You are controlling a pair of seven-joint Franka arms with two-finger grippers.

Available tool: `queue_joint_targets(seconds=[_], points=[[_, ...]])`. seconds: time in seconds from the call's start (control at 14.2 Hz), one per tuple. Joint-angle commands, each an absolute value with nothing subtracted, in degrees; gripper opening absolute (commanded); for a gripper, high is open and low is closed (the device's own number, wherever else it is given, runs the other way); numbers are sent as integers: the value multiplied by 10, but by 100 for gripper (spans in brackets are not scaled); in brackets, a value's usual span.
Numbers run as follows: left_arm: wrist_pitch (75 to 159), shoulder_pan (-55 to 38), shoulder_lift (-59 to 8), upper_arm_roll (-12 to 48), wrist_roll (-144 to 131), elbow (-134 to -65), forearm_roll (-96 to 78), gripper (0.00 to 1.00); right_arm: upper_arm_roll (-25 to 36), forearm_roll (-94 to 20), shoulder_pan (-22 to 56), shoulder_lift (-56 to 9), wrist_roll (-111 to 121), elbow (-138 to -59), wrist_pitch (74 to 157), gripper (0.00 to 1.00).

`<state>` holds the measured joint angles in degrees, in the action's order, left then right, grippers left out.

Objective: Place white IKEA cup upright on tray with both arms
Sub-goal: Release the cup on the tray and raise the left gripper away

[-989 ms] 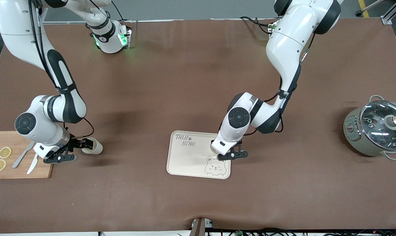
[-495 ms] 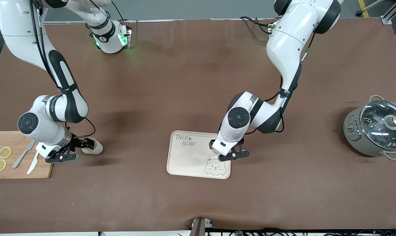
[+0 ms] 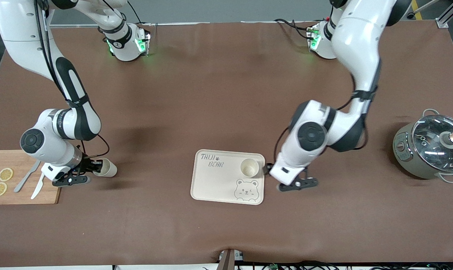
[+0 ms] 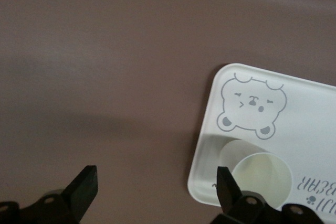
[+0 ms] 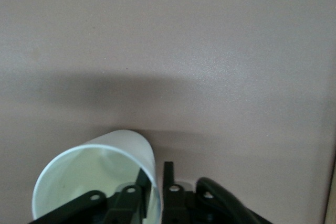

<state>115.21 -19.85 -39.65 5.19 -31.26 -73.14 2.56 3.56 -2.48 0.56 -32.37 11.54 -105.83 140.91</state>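
Note:
A white cup [image 3: 249, 167] stands upright on the cream bear tray [image 3: 215, 182], on the part toward the left arm's end. My left gripper [image 3: 268, 170] is open and empty just off that tray edge. In the left wrist view the left gripper [image 4: 156, 182] spans bare table, with one fingertip [image 4: 224, 179] over the tray rim [image 4: 202, 156] beside the cup [image 4: 261, 179]. My right gripper [image 3: 93, 168] is shut on the rim of a second white cup [image 3: 106, 167] that lies on its side beside the cutting board. In the right wrist view, my right gripper [image 5: 156, 174] pinches this cup's wall [image 5: 94, 171].
A wooden cutting board [image 3: 20, 197] with two lemon slices and two knives lies at the right arm's end. A grey pot with a glass lid [image 3: 431, 148] stands at the left arm's end. Brown mat covers the table.
My left gripper has let go of the cup on the tray and drawn away toward the left arm's end. The cup now stands free. The right gripper has barely moved.

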Motion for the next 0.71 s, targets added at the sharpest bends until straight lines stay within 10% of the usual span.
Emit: queue_joint_targets(seconds=[0.0, 0.64], points=[[1082, -142, -350, 61, -198, -744, 4, 100, 34, -33, 7, -323, 117, -1049, 1403, 0], [993, -66, -235, 62, -74, -758, 3, 100, 33, -101, 53, -323, 33, -863, 1182, 0]])
